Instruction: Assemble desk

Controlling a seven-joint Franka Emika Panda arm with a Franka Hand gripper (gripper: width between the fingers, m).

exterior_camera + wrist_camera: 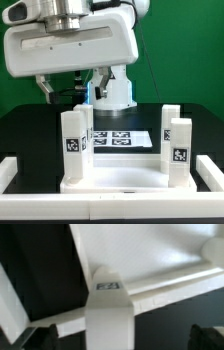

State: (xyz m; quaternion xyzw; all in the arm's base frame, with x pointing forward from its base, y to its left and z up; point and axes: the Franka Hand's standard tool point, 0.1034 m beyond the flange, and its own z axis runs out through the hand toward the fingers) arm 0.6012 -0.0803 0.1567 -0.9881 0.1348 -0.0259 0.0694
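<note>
The desk's white tabletop (115, 180) lies flat at the front of the black table. Legs stand upright on it: two at the exterior view's left (72, 145) (86, 122) and two at its right (170, 122) (181, 152), each with a black-and-white tag. My gripper (72, 92) hangs open just above the left pair. In the wrist view a tagged leg (108, 308) rises from the tabletop (150, 252) into the gap of the gripper (125, 339). It sits nearer one dark fingertip (45, 336) and touches neither that one nor the other fingertip (208, 336).
The marker board (115, 138) lies flat behind the tabletop, between the leg pairs. Long white rails edge the table at the exterior view's left (6, 170) and right (212, 172). The arm's white base (115, 92) stands at the back before a green wall.
</note>
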